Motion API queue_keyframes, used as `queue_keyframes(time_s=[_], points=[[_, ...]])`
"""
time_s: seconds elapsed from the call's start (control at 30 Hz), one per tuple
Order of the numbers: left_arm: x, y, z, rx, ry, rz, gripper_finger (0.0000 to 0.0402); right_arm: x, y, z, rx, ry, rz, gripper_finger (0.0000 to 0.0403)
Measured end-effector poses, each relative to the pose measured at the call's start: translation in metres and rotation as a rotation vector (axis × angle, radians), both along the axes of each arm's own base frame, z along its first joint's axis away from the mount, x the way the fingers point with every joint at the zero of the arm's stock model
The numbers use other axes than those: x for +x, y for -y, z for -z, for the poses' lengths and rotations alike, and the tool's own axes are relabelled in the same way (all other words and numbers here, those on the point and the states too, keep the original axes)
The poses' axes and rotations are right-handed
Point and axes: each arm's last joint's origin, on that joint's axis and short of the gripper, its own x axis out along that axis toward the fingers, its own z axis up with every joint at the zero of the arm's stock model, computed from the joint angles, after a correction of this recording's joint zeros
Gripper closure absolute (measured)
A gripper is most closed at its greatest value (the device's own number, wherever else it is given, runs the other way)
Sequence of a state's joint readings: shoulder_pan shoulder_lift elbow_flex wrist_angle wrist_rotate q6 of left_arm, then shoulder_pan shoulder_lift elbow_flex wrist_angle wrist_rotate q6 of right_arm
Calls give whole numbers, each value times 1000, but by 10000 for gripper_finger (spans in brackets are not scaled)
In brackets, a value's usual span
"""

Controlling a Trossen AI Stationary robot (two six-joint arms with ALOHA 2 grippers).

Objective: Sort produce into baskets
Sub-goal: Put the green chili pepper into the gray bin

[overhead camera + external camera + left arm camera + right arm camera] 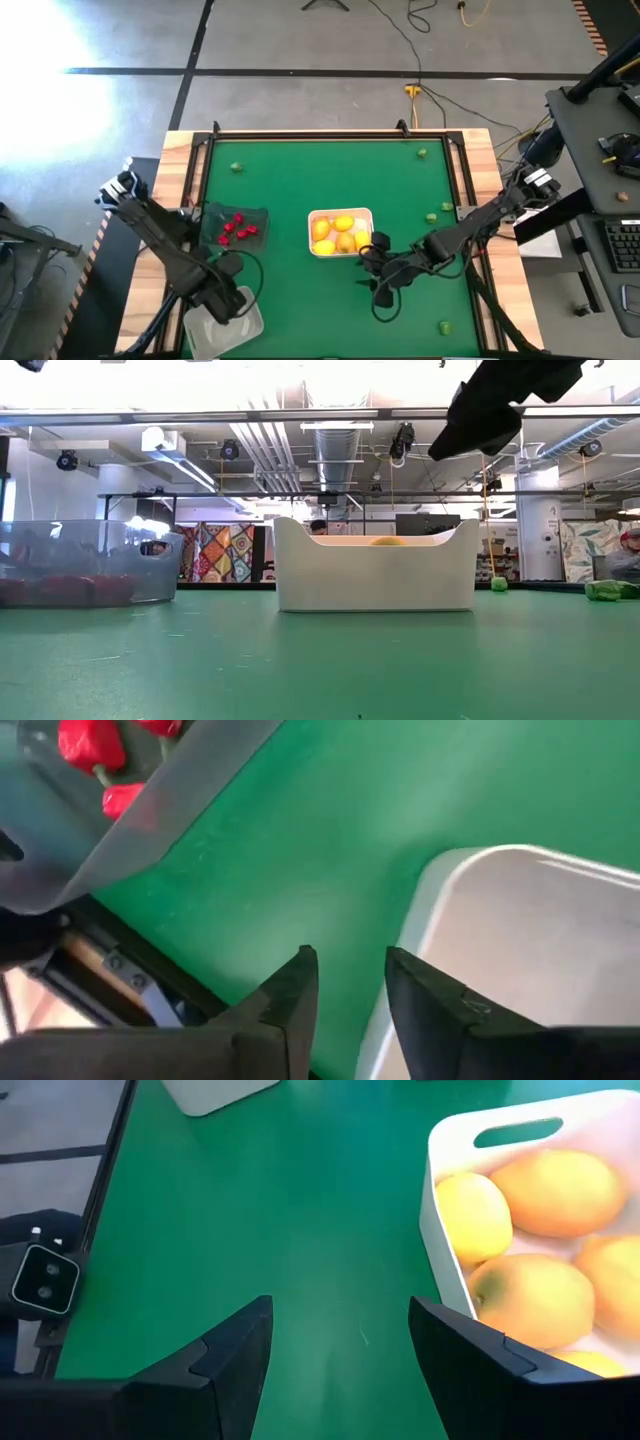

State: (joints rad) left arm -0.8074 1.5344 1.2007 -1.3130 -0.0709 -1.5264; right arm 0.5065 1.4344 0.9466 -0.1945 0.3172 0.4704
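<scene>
looks like the reds and yellows are already sorted: red pieces (238, 229) sit in the dark see-through basket (262, 214) just ahead of the left claw (236, 299), yellow rounds (340, 234) fill the white basket (340, 214) right beside the right claw (380, 276). what's left are the small green pieces (445, 327) scattered around the mat, all well apart from either claw, and the clear basket (222, 338) partly under the left claw looks empty.

left claw's fingers (296, 1000) are only a narrow gap apart, nothing between them, hovering over the clear basket's rim. right claw is about half open, holding nothing, just mat below it.

my guess for the next move: left claw shifts the clear basket while the right claw stays put.
</scene>
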Motion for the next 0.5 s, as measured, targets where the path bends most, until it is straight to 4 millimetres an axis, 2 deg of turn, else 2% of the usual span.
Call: queue_keyframes(time_s=[0.13,0.27,0.5], points=[[6,-2,16,29,-42,-34,318,-1,-2,0,10,-2,-1,177],[15,3,26,-14,-28,-26,325,-3,-5,0,24,-4,0,177],[23,16,26,-169,-17,68,326,-5,-8,0,32,-7,-4,177]])
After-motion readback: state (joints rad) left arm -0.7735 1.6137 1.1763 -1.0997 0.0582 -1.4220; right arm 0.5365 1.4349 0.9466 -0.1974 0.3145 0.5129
